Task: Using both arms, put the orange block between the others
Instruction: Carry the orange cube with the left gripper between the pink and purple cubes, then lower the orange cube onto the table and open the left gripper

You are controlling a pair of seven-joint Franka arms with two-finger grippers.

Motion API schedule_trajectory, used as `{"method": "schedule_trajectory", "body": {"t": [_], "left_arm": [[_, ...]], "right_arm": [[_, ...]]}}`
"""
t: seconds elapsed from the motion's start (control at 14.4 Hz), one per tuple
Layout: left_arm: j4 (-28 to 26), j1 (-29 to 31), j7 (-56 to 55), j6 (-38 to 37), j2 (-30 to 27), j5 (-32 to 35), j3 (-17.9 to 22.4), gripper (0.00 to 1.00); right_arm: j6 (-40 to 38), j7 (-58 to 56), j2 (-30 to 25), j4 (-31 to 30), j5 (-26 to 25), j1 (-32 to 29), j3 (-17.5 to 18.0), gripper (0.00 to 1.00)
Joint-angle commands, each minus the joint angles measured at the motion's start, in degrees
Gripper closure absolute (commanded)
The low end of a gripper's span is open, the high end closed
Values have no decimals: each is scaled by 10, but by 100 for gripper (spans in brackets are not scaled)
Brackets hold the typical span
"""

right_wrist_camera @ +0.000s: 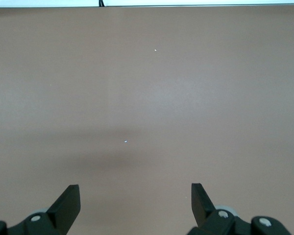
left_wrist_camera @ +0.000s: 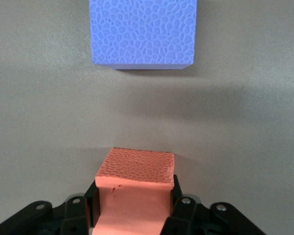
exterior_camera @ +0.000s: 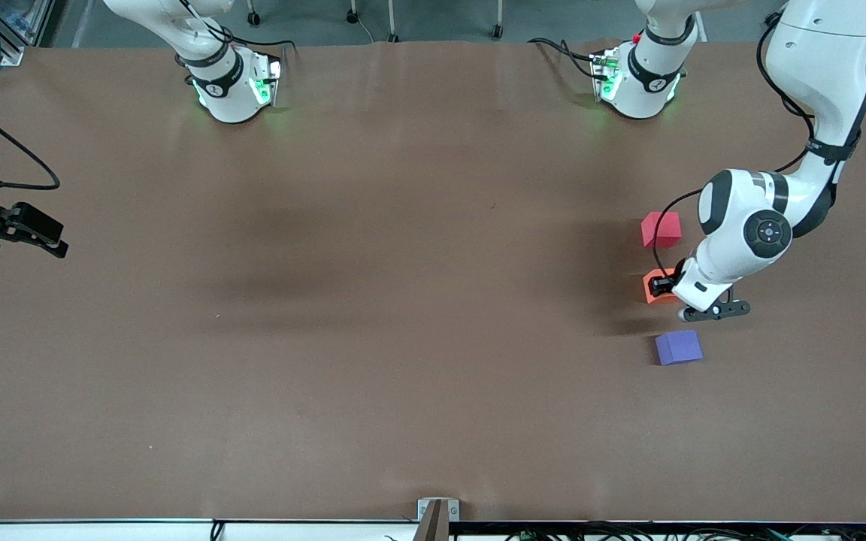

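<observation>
The orange block (exterior_camera: 655, 288) (left_wrist_camera: 135, 188) sits low at the table between the pinkish-red cube (exterior_camera: 661, 229) and the purple-blue cube (exterior_camera: 678, 347) (left_wrist_camera: 142, 33), toward the left arm's end. My left gripper (exterior_camera: 664, 286) (left_wrist_camera: 133, 200) is shut on the orange block, its black fingers pressing both sides. The pinkish-red cube lies farther from the front camera than the orange block, the purple-blue one nearer. My right gripper (exterior_camera: 16, 233) (right_wrist_camera: 135, 200) waits open over bare table at the right arm's end, nothing between its fingers.
Brown paper covers the table (exterior_camera: 373, 300). The two white arm bases (exterior_camera: 234, 90) (exterior_camera: 640, 83) stand along the edge farthest from the front camera. A small metal bracket (exterior_camera: 437, 518) sits at the nearest edge.
</observation>
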Motion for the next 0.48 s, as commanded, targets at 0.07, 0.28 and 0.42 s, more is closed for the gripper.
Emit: {"method": "schedule_trajectory", "body": {"t": [0.07, 0.28, 0.42], "left_arm": [[-2, 12, -4, 26, 17, 17, 2, 78], [-2, 14, -4, 26, 17, 17, 3, 78], [-3, 19, -4, 26, 18, 18, 3, 78]], "right_arm": [[-34, 0, -6, -1, -2, -4, 1, 0], [-35, 2, -5, 2, 6, -4, 1, 0], [-34, 4, -4, 2, 6, 0, 1, 0]]}}
